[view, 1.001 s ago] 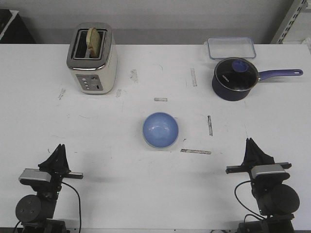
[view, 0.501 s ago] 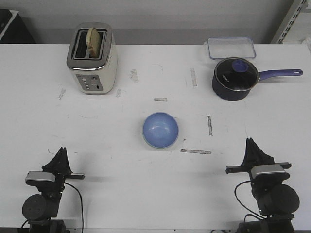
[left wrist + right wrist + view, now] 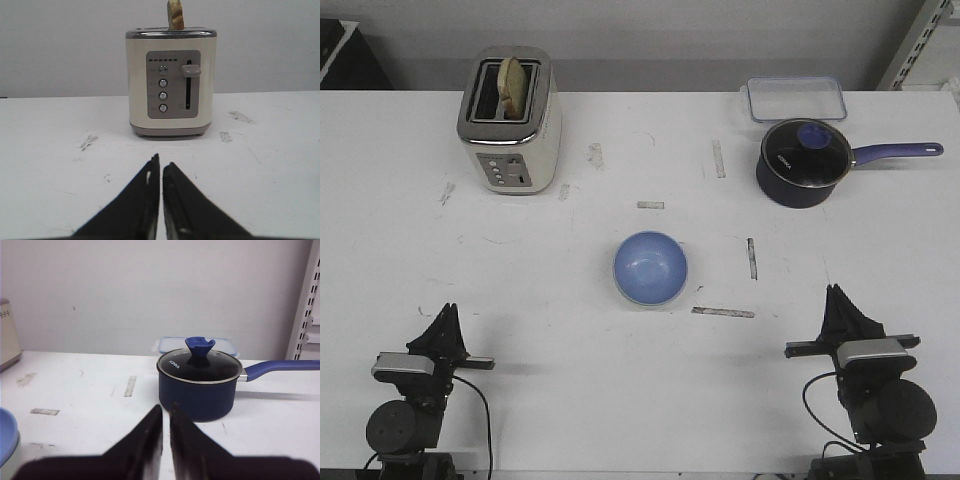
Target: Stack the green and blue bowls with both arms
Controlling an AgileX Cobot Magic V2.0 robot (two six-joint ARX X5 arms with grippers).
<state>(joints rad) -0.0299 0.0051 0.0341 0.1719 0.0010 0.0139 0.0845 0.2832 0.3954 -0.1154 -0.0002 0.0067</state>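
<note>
Light periwinkle-blue round bowl sits mid-counter, upright, w/ a pale green rim showing under it in the right wrist view, so it looks already nested in the mint green bowl; stack prob. done. White counter otherwise carries a cream toaster w/ toast, a dark blue lidded saucepan and a clear lidded tub, all well apart from the bowls. Left gripper and right gripper: both w/ jaws together, holding nothing, parked near the counter's front edge. Next move, if any: check the stack sits level; no regrasp seems needed.
</note>
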